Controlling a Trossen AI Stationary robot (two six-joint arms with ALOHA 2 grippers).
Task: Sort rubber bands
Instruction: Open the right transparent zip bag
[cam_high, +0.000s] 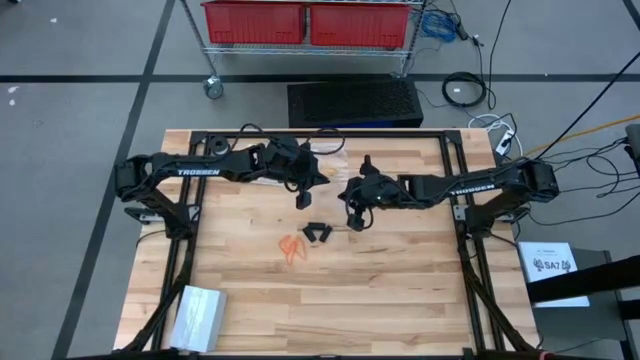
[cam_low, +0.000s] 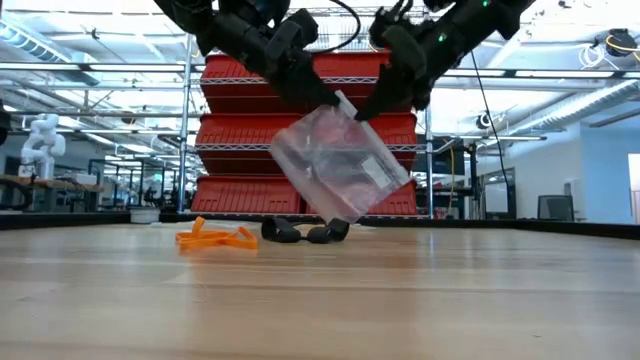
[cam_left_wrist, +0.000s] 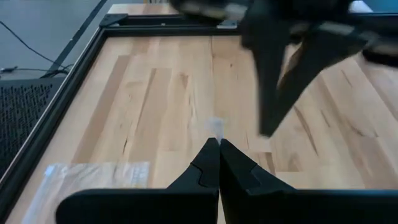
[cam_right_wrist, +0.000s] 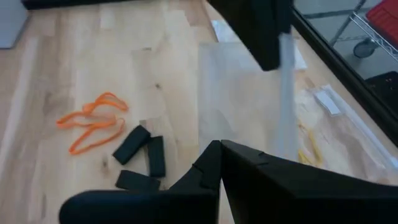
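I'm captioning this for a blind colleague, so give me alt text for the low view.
Two dark robot arms hold a clear plastic bag in the air between them, the left tool and the right tool each shut on its top edge. Below, orange rubber bands and black bands lie on the wooden table.

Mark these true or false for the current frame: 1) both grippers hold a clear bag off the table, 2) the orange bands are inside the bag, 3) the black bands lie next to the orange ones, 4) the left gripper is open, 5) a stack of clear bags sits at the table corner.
1) True. The left gripper and right gripper each pinch the top of the clear plastic bag, which hangs above the table.
2) False. The orange rubber bands lie loose on the wood.
3) True. The black rubber bands sit right beside them.
4) False. Its fingers are shut on the bag.
5) True. A stack of clear bags lies at the left arm's near corner.
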